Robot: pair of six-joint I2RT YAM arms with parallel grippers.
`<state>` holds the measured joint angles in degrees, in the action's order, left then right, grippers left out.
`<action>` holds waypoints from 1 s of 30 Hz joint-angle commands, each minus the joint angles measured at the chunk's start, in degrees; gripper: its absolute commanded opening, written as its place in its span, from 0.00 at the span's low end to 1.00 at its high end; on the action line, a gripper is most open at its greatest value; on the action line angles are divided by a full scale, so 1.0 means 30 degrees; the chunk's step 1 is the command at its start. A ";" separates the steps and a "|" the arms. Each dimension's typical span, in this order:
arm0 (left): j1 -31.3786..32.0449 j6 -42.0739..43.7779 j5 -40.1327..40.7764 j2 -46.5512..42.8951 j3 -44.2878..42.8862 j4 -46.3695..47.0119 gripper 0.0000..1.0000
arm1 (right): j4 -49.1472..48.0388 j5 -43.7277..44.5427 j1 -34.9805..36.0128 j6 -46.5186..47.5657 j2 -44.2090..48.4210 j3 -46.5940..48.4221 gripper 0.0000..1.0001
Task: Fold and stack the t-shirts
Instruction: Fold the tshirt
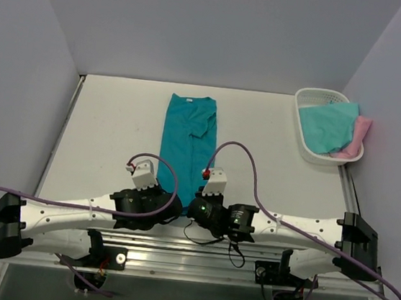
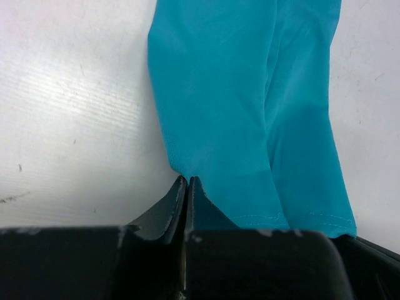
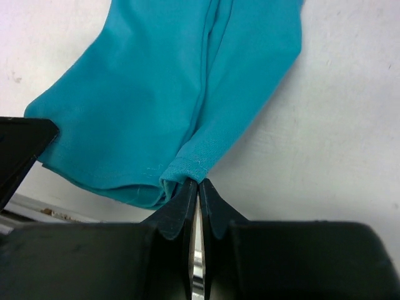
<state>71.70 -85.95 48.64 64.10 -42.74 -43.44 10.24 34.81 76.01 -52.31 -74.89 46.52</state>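
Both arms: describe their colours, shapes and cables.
The left arm and right arm are white links with black joint housings and black end blocks. A purple cable loops along each. Each wrist carries a small white camera block with a red dot. The left tool and right tool have black tapered fingers.

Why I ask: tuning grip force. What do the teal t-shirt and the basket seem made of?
Teal t-shirt: soft, thin cloth with a matte finish, perhaps cotton. It drapes in folds and shows a stitched hem. Basket: probably white moulded plastic with a smooth finish, judging by its rigid slotted wall.
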 commanded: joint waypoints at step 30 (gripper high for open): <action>-1.1330 1.3854 -0.5461 0.7840 -0.7254 1.0612 0.02 | -0.0835 -0.0616 -0.8606 0.6920 -1.0249 1.0506 0.00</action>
<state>39.07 -48.18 35.24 85.49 -59.51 -16.53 6.76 32.60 51.53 -33.01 -104.53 74.22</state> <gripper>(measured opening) 0.040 0.004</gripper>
